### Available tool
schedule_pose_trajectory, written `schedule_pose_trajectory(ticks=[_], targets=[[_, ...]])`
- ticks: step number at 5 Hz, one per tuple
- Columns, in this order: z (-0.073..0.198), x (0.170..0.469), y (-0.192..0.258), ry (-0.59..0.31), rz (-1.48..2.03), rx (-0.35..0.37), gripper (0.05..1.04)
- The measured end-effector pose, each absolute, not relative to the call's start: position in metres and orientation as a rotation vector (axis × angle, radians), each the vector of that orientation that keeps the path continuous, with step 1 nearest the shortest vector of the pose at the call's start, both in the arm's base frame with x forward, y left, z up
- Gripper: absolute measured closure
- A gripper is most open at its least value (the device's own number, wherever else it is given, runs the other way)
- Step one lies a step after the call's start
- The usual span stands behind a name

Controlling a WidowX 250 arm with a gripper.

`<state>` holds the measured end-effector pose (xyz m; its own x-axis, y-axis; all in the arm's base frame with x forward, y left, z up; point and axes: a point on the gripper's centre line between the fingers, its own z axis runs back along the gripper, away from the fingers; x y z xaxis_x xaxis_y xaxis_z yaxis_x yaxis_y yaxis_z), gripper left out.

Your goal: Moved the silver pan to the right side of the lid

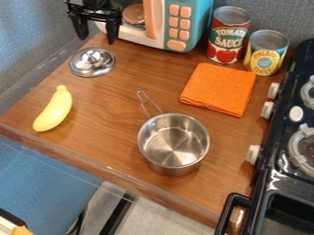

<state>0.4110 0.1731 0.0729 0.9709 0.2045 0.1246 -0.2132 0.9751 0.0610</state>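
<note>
Wood-grain counter (110, 131) spreads before us, with a black toy stove (276, 172) along its right side. We have our gripper (96, 38) at the upper left, in front of the toy microwave (197, 23), its two fingers wide apart. We see the silver pan (175, 143) upright near the counter's front, below and to the right of the silver lid (92, 61) and well apart from it, its wire handle (149, 103) pointing up and left. Nearer the left edge we find a yellow banana (54, 110); behind the pan, we make out a folded orange cloth (219, 89) and two cans (228, 36).
</note>
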Motion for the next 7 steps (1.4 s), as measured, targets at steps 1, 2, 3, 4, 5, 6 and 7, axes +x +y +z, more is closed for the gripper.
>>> schedule_pose_trajectory(ticks=[1,2,3,4,5,6,7], targets=[[0.056,0.407,0.171,-0.083,0.213,0.064,0.084],[0.048,0.377,0.137,-0.033,0.134,0.057,0.084],[0.079,0.353,0.078,-0.085,-0.035,0.043,0.084],[0.088,0.314,0.039,-0.094,-0.185,0.026,0.084],[0.089,0.274,-0.01,-0.101,-0.353,-0.009,0.084],[0.082,0.24,-0.057,-0.115,-0.468,-0.006,0.084],[0.061,0.227,-0.08,-0.12,-0.489,0.028,0.084]])
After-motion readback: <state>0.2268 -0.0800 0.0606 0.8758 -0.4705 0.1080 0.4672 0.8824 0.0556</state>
